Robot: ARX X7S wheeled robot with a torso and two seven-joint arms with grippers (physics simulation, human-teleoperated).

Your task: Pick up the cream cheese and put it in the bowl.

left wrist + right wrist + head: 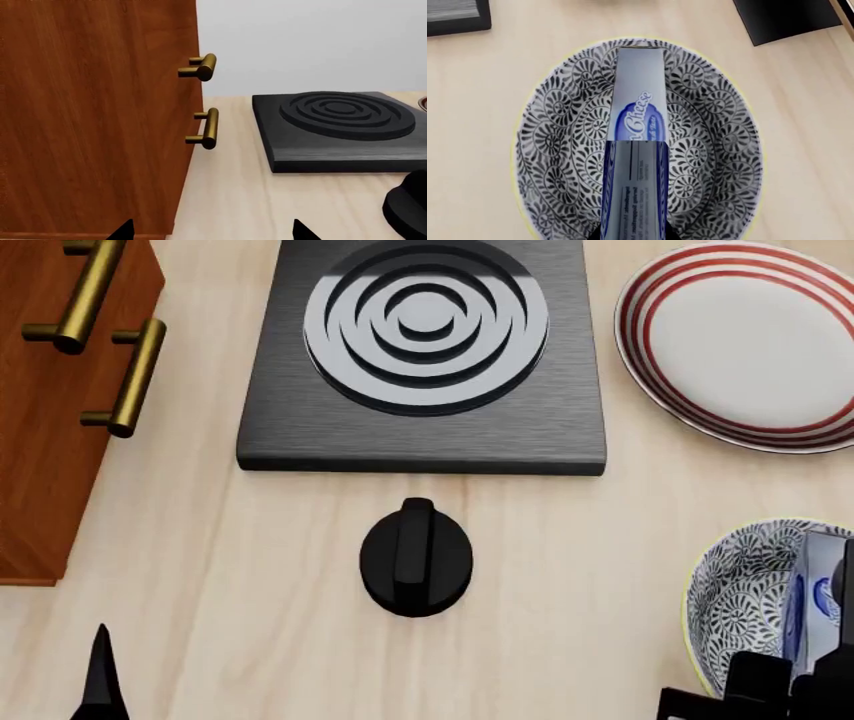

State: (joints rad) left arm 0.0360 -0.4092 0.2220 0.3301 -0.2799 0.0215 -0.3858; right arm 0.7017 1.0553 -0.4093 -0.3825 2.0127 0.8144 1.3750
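— Fingers first: what do the two grippers show?

— Right gripper (801,695) has dark fingers at the near edge of the bowl (734,590), on either side of the cream cheese (634,150); they pinch the box. Of the left gripper (210,231), only two black fingertips (123,231) show, spread well apart with nothing between them.

— Where is the box?

— One cream cheese box, on edge inside the one patterned bowl, its far end near the far rim.

— And the rest, counted?

— One black stove plate (424,355) with ring grooves, one black knob (416,558) just in front of it, one red-striped plate (747,350) beyond the bowl, one wooden cabinet (47,440) on the left with two brass handles (127,375), all on the pale wooden table (240,580).
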